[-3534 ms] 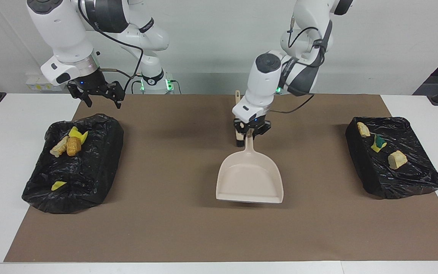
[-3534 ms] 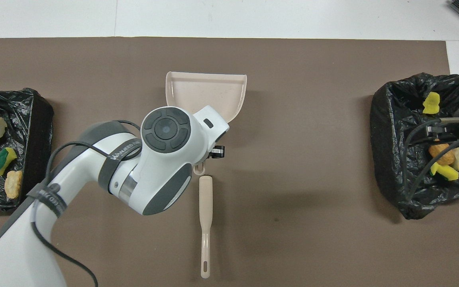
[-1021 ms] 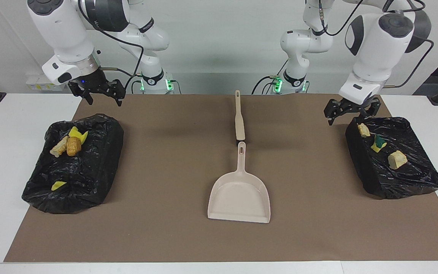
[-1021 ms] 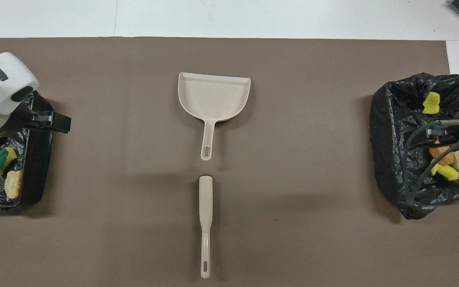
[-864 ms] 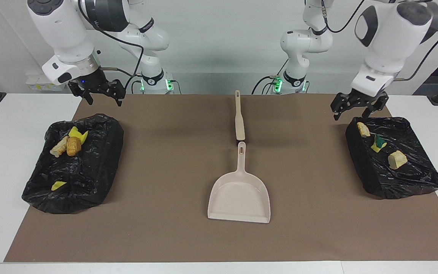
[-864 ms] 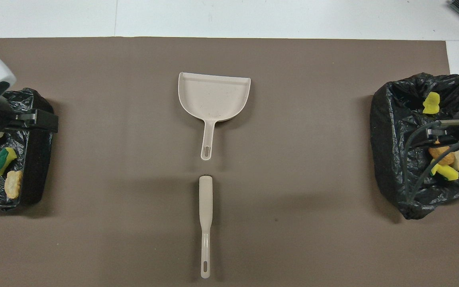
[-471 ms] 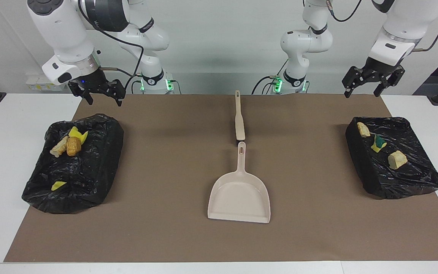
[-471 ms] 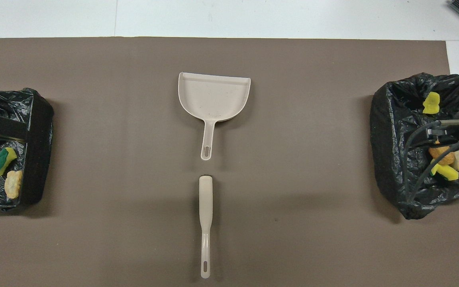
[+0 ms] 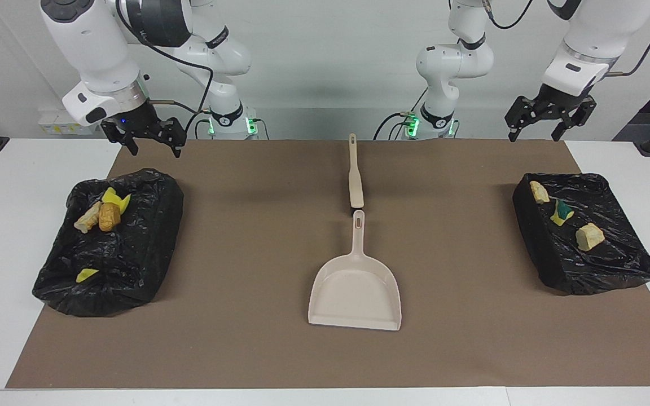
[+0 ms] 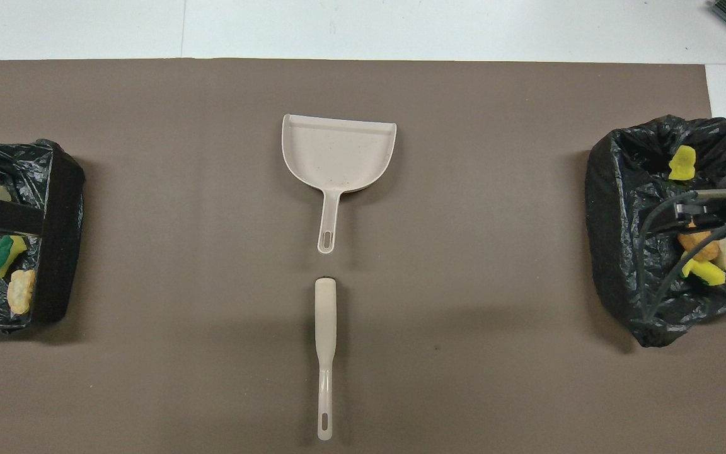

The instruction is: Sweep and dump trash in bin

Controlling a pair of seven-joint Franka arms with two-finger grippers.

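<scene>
The trash lies in two black-bagged bins. The bin (image 9: 133, 254) at the right arm's end holds a yellow wedge (image 9: 115, 198), a beige chunk (image 9: 87, 219), a golden-brown nugget (image 9: 109, 216) and a small yellow piece (image 9: 86, 275). The bin (image 9: 613, 265) at the left arm's end holds two beige chunks (image 9: 589, 235) and a yellow-green piece (image 9: 562, 212). My right gripper (image 9: 154, 145) hangs open and empty high over its bin. My left gripper (image 9: 535, 134) hangs open and empty high above its bin.
A beige dustpan (image 9: 355, 293) lies flat mid-mat, its handle pointing toward the robots. A beige brush (image 9: 355, 180) lies in line with it, nearer to the robots. Both also show in the overhead view: dustpan (image 10: 338, 154), brush (image 10: 325, 353). A brown mat (image 9: 246, 338) covers the table.
My left gripper let go of the dustpan's handle, leaving the dustpan flat on the mat. It swung to the left arm's end and rose above its bin. The right arm has not moved.
</scene>
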